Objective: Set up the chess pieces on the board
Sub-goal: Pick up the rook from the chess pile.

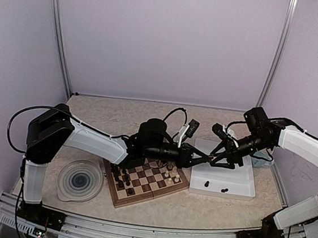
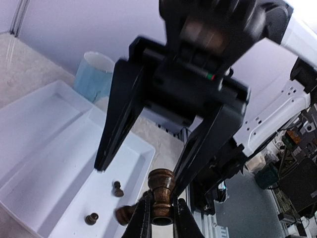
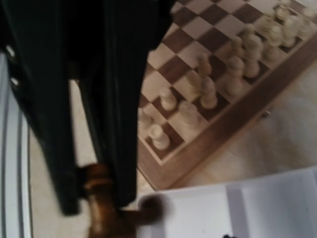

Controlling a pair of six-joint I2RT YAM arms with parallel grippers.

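Note:
A dark brown chess piece (image 2: 162,191) is clamped by its stem in my left gripper (image 2: 162,210), which is shut on it above the left edge of the white tray (image 1: 237,187). My right gripper (image 2: 138,177) faces it with its fingers (image 2: 116,124) part open. The piece's head sits between them, close to one finger. In the top view the two grippers meet tip to tip, left gripper (image 1: 204,157) against right gripper (image 1: 215,159). Cream pieces (image 3: 208,94) stand on the board's right squares and dark pieces (image 1: 121,177) at its left. A blurred brown shape (image 2: 125,214) sits beside the left fingers.
Two small dark pieces (image 2: 118,188) (image 2: 91,218) lie in the tray's near compartment. A round blue-swirl plate (image 1: 80,180) sits left of the board. A pale blue cylinder (image 2: 96,74) stands right of the tray. Walls close in the back and sides.

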